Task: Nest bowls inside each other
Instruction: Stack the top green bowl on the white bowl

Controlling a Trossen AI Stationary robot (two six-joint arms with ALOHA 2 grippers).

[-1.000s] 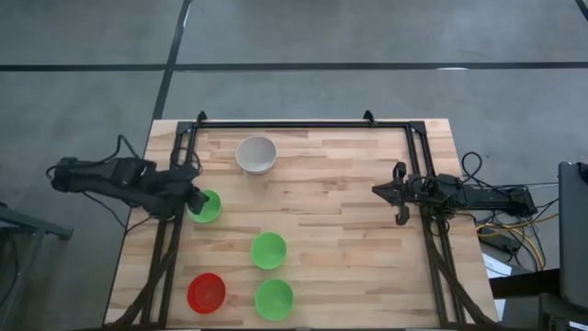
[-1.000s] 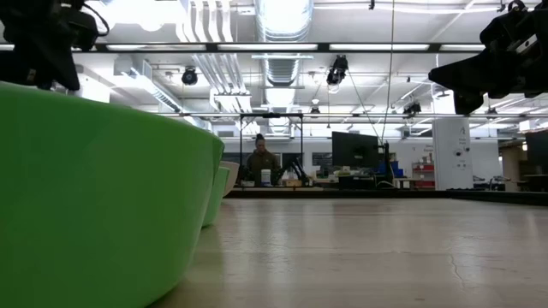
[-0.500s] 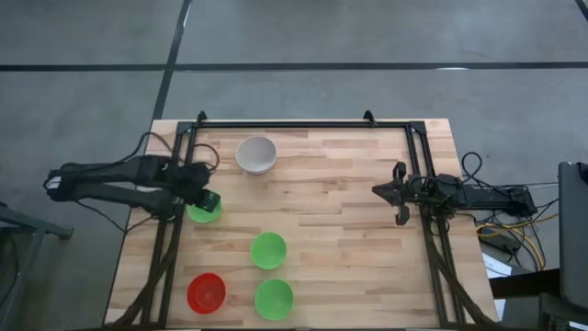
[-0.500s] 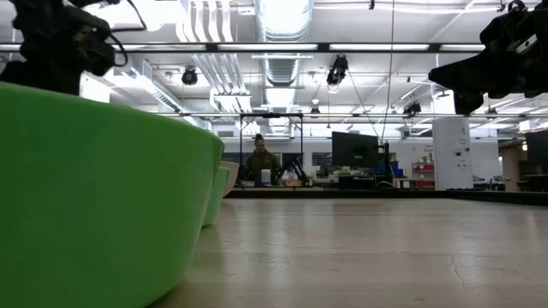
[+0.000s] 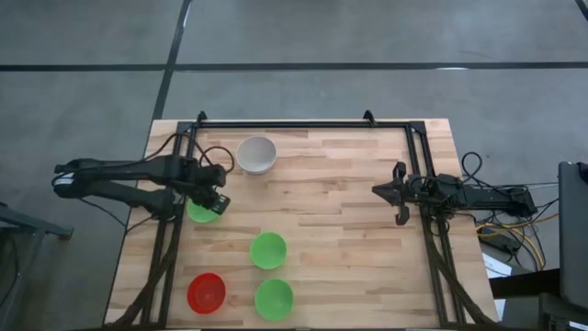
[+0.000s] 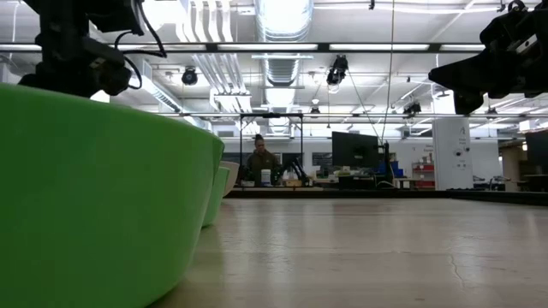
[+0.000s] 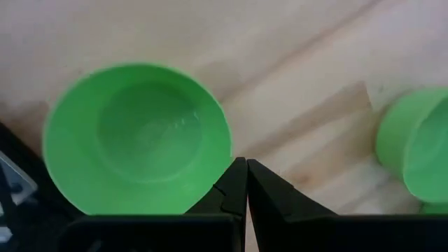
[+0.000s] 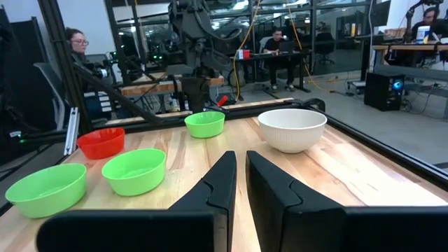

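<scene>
Five bowls sit upright on their bases on the wooden table (image 5: 349,221). A white bowl (image 5: 256,154) is at the far left, a green bowl (image 5: 199,212) at the left edge, a second green bowl (image 5: 268,250) mid-table, a third green bowl (image 5: 274,299) and a red bowl (image 5: 206,292) near the front. My left gripper (image 5: 219,199) is shut and points steeply down, hovering just past the left green bowl's rim (image 7: 222,150). My right gripper (image 5: 377,190) waits shut at the right edge, level, with nothing between its fingers.
A black metal frame (image 5: 303,123) runs along the table's far, left and right edges. Bare wood lies between the bowls and my right arm. Beyond the table, people sit at desks (image 8: 280,49) in the room.
My left gripper has swung toward the table's right edge, crossing above the left green bowl from its left side to its right rim. It has sunk a little and tipped further down. Its fingers have stayed shut. No bowl has moved.
</scene>
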